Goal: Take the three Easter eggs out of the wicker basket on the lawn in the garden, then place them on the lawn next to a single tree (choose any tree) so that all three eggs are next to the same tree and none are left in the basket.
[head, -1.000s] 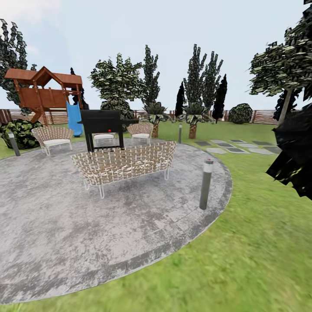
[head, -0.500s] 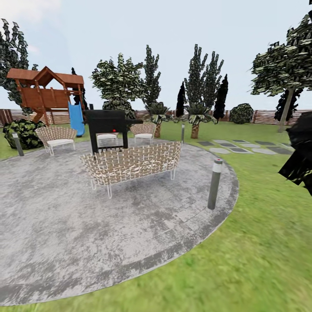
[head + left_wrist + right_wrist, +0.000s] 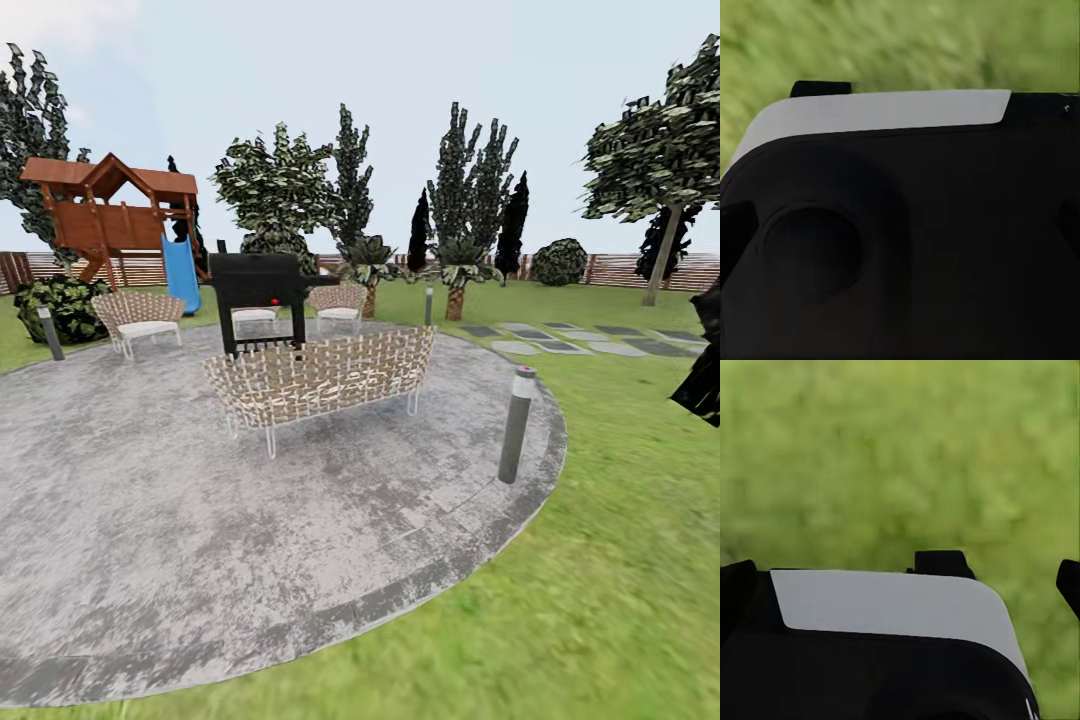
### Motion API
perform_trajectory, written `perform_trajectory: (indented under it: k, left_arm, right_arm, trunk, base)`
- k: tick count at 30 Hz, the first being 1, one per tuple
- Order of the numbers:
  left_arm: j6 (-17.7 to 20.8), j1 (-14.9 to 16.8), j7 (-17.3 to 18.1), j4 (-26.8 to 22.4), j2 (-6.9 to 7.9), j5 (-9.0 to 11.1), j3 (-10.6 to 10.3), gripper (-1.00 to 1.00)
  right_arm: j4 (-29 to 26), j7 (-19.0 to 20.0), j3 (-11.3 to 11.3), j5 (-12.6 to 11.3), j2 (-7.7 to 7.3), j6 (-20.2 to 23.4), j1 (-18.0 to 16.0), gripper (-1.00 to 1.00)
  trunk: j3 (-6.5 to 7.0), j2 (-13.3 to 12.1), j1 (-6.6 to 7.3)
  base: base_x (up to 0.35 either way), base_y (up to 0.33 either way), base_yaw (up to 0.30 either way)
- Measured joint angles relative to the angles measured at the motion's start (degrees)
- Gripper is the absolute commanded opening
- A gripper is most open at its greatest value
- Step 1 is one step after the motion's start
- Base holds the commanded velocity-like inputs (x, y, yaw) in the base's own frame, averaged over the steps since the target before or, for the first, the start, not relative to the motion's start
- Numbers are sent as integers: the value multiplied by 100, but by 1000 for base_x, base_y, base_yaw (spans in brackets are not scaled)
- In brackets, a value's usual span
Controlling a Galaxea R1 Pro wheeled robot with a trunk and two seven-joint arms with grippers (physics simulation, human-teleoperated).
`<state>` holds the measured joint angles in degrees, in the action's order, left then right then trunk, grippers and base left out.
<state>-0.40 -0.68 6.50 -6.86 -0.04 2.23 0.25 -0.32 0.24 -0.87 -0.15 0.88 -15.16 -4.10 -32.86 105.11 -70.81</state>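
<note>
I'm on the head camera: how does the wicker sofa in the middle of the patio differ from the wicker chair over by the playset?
The wicker sofa is wide, seats several, and shows its woven back to the camera. The wicker chair is a narrow single seat, faces this way, and shows a white cushion. The sofa stands nearer, just in front of the black grill; the chair sits farther off, toward the patio edge. Both share tan open weave and thin pale legs.

Both wrist cameras look across the robot's own dark housing with a pale grey-white panel. In the left wrist view the left arm's black body (image 3: 900, 255) takes up most of the picture. In the right wrist view the right arm's body (image 3: 870, 660) sits low. Neither view makes clear how the jaws stand.
</note>
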Motion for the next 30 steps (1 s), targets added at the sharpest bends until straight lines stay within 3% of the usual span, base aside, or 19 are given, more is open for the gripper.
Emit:
perform_trajectory:
  k: [30]
  left_arm:
    - [0,0,0,2,-5,0,0,100]
  right_arm:
    - [9,-7,-4,2,8,-113,0,100]
  trunk:
    - [0,0,0]
  base:
    - [0,330,0]
